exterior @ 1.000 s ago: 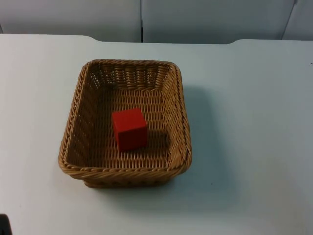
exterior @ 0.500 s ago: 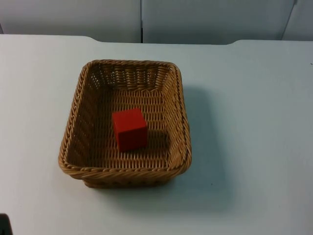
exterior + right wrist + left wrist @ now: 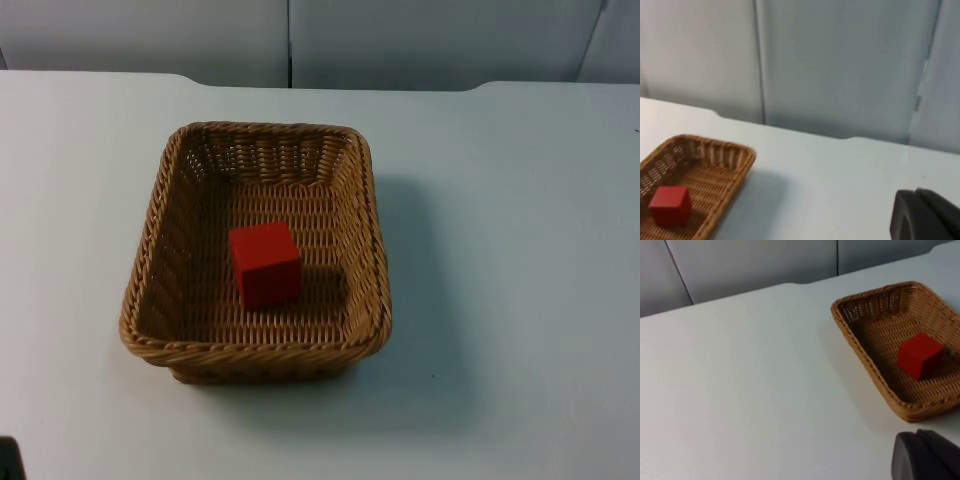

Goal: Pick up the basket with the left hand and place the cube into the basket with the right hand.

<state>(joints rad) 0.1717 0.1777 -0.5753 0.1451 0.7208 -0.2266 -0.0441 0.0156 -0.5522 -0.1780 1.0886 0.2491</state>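
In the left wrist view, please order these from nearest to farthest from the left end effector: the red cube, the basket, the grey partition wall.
1. basket: its rim is closest to the left end effector.
2. red cube: inside the basket.
3. grey partition wall: beyond the table edge.

Black, rounded, matte fingertip (image 3: pixel 925 456)
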